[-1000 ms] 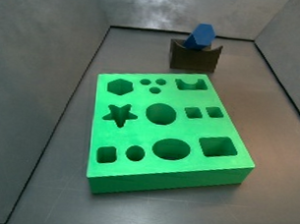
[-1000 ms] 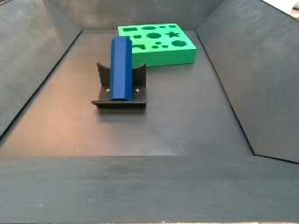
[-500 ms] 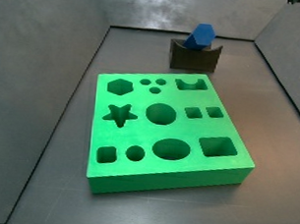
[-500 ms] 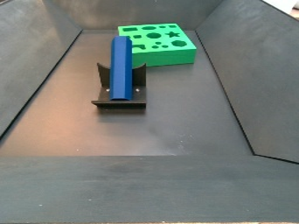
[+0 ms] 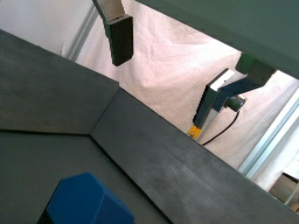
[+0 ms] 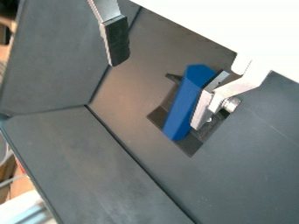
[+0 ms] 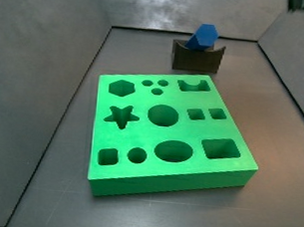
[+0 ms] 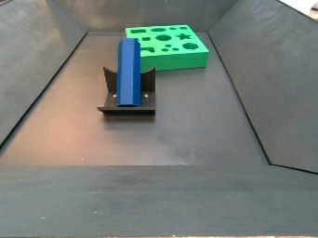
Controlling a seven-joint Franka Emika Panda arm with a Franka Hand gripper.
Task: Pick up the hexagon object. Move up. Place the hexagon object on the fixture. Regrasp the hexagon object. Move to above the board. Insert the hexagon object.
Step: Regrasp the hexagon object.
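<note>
While the hexagon object (image 6: pixel 184 103) rests on the fixture (image 8: pixel 126 104), the gripper (image 6: pixel 170 57) hangs well above, jaws apart, empty.

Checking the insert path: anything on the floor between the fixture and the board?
Nothing: bare dark floor separates the fixture, which carries the hexagon object, from the board in both side views. The gripper shows mainly in the wrist views, open and empty.

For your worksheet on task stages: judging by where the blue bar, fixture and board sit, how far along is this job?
Done: the bar rests on the fixture, placed. In hand: the regrasp; the claw is open and empty, away from the bar, its fingers showing in both wrist views. Left: grasping, moving above the board and inserting into its hexagon hole, which is empty.
</note>
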